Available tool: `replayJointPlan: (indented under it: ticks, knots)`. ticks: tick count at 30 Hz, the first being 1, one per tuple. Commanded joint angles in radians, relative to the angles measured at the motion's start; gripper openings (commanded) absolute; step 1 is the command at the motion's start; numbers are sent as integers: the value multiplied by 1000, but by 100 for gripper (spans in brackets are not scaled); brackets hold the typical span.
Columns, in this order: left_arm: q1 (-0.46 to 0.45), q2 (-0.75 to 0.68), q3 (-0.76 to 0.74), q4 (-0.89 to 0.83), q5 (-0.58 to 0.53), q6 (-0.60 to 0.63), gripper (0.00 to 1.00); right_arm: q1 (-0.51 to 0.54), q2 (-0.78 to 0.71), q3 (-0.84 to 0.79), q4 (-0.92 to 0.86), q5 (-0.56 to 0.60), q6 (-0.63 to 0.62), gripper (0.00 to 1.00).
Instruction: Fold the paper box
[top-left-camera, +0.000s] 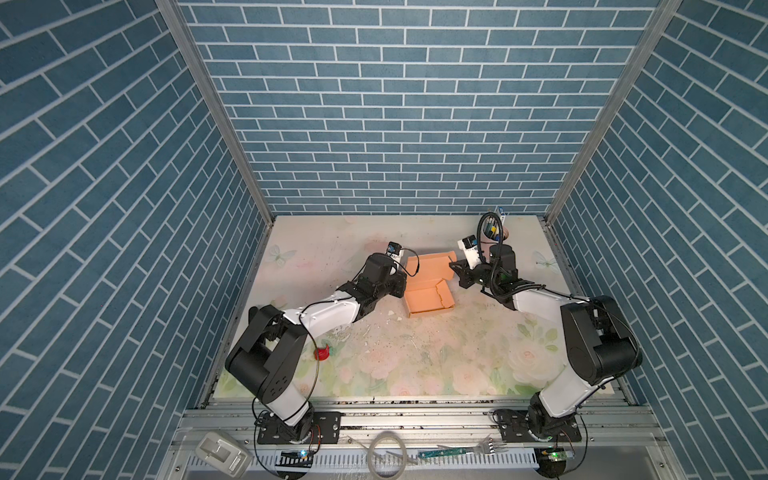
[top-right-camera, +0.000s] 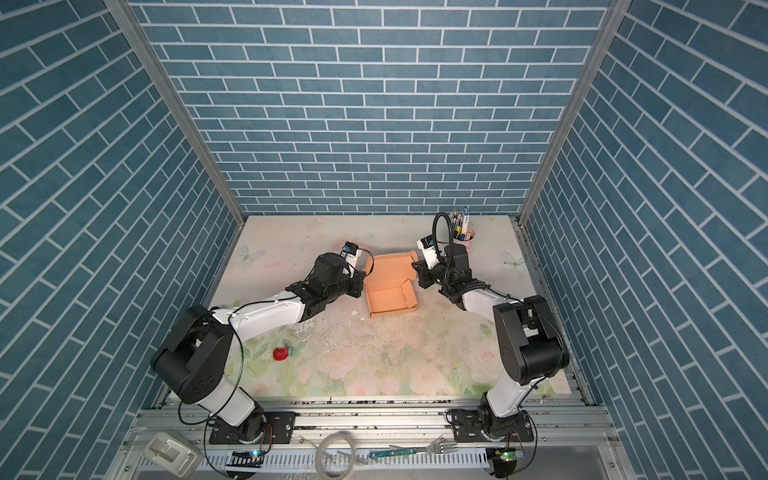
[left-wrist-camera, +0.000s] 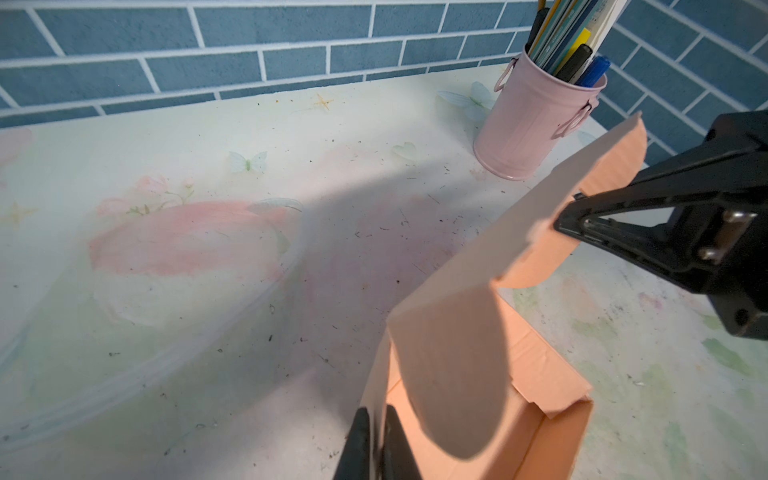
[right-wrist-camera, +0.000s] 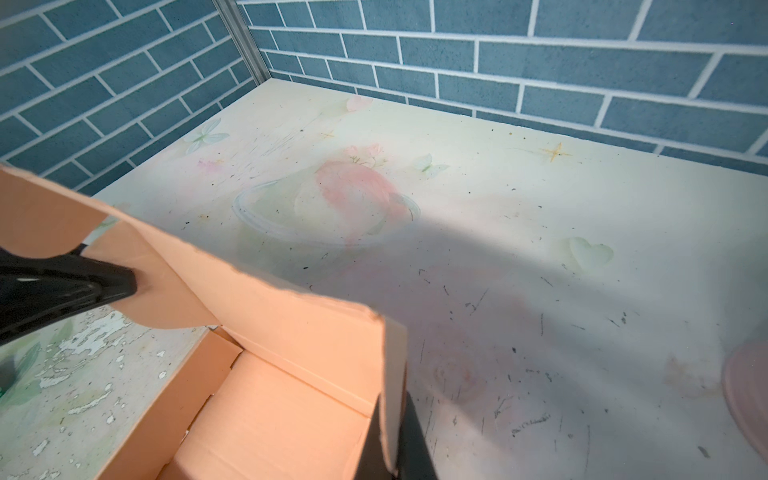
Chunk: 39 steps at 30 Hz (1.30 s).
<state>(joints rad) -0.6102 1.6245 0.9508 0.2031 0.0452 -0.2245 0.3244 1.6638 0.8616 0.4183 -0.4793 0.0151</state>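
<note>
While tray walls are up, the paper box sits between both grippers, lid upright; left gripper and right gripper each clamp a lid side flap. Todo, probably: tuck flaps, close lid.

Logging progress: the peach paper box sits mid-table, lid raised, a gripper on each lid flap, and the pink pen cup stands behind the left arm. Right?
No: the pink pen cup stands behind the right arm, not the left; a top view shows it. The rest holds: the paper box sits mid-table, lid raised, with the left gripper and right gripper each on a flap.
</note>
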Motion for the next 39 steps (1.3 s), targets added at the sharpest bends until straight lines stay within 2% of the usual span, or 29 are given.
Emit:
replayJointPlan:
  ticks: [1, 4, 7, 17, 20, 25, 27, 34, 39]
  knots:
    - [-3, 21, 32, -18, -21, -12, 31, 2, -49, -23, 21, 4, 20, 0]
    - [-3, 21, 40, -36, -43, -21, 51, 10, -76, -38, 11, 49, 30, 0]
    - [-3, -1, 43, -71, -76, -27, 60, 19, -109, -59, 5, 113, 55, 0]
    - [3, -154, 2, -320, -283, -148, 76, 65, -195, -123, -48, 269, 125, 0]
    - [15, -221, -17, -449, -331, -235, 79, 75, -220, -145, -51, 290, 152, 0]
    - [25, -325, -13, -751, -428, -417, 95, 109, -252, -156, -88, 361, 163, 0]
    - [33, -373, -35, -841, -427, -504, 99, 120, -259, -159, -100, 379, 163, 0]
    - [96, -483, -113, -1031, -323, -740, 100, 145, -282, -192, -94, 408, 163, 0]
    - [119, -576, -165, -1105, -329, -932, 100, 151, -291, -212, -78, 408, 157, 0]
